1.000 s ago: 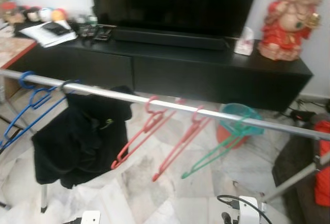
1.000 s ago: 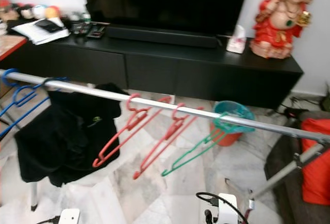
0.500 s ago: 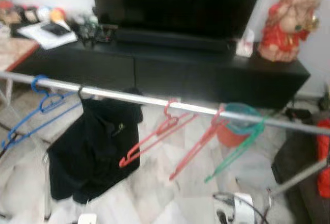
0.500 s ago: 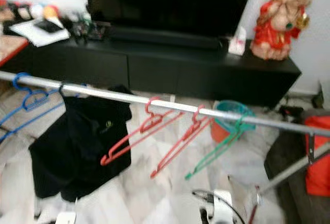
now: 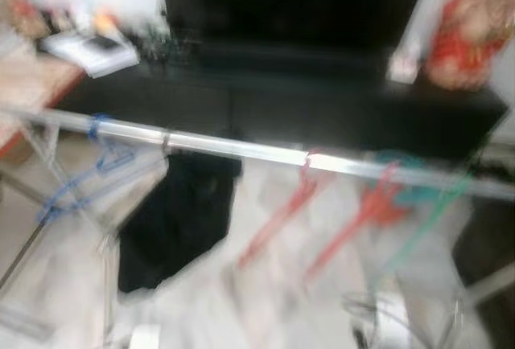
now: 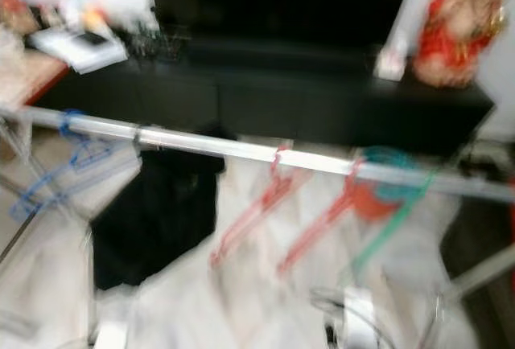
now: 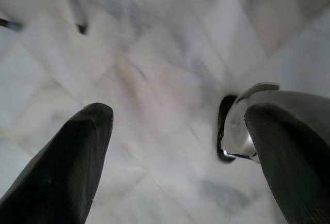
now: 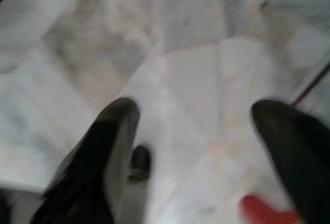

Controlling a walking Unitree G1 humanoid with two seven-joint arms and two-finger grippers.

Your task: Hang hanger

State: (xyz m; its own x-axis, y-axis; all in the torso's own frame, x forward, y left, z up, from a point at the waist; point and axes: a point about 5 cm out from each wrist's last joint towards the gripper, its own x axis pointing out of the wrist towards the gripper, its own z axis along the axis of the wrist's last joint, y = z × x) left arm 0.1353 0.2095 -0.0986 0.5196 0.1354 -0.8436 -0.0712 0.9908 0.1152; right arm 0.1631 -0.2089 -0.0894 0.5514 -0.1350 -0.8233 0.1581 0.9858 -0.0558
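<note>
Hangers already on rail: blue hanger far left, two red hangers mid-rail, green hanger toward right. Black garment hung between blue and red. All hooked over the silver bar, none in either gripper.

Change vs half a second ago: whole scene slid rightward in both eye views and blurred much harder. Camera turn or step, not hangers moving. Order along rail unchanged. Blue hanger now further in from left edge, rack leg now more in frame. Likely meaning: mid-reposition, walking or turning, no hang step under way, no hanger picked up yet. Which hanger to hang not identifiable from here.

Left gripper aimed down at pale marble floor, fingers wide apart, nothing between them. Right gripper likewise pointed at floor, fingers spread, empty. Small red blob near one right fingertip, too blurred to name. Both arms are moving.

Background: black TV cabinet, dark screen above, red figurine on right end, papers on left end.

Writing, brands, labels: none readable. Small pale mark on black garment lost to blur. Papers smeared, no text legible.
</note>
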